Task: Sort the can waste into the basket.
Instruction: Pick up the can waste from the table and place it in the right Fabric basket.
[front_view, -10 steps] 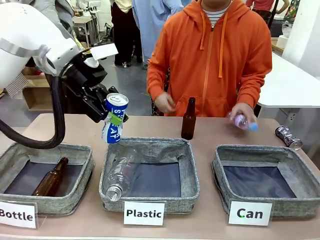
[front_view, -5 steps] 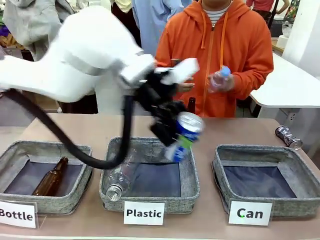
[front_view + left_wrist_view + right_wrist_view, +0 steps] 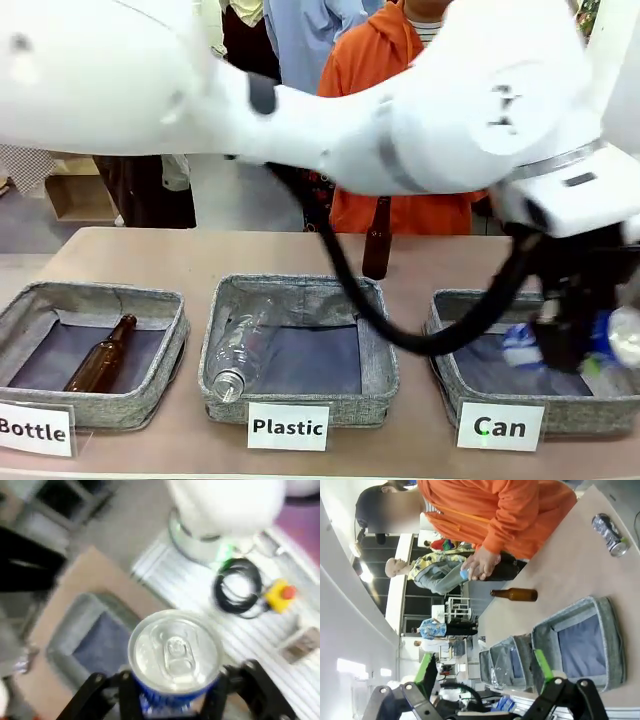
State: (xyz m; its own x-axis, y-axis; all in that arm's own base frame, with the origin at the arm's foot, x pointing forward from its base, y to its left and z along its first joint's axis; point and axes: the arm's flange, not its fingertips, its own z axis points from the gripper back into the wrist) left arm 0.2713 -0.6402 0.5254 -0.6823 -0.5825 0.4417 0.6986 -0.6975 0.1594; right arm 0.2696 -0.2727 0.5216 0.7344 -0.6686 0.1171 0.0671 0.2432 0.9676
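My left gripper (image 3: 575, 345) is shut on the blue can (image 3: 520, 347), which shows blurred low over the Can basket (image 3: 590, 418). In the left wrist view the blue can's silver top (image 3: 175, 652) fills the space between the black fingers (image 3: 252, 680), and the basket (image 3: 75, 615) lies to the left of it. In the right wrist view, the shorter silver can (image 3: 609, 527) lies on its side on the table beyond the Can basket (image 3: 612, 645). There my right gripper (image 3: 484, 664) stands open, with nothing between its green pads.
The Plastic basket (image 3: 385, 345) holds a clear bottle (image 3: 240, 350), and the Bottle basket (image 3: 175, 345) holds a brown bottle (image 3: 100, 357). Another brown bottle (image 3: 377, 240) stands upright behind them. A person in an orange hoodie (image 3: 370, 60) stands at the far side, hand (image 3: 481, 564) raised with a small bottle.
My left arm has swung right with the blue can, from above the Plastic basket to low over the Can basket. The person lifted a small plastic bottle.
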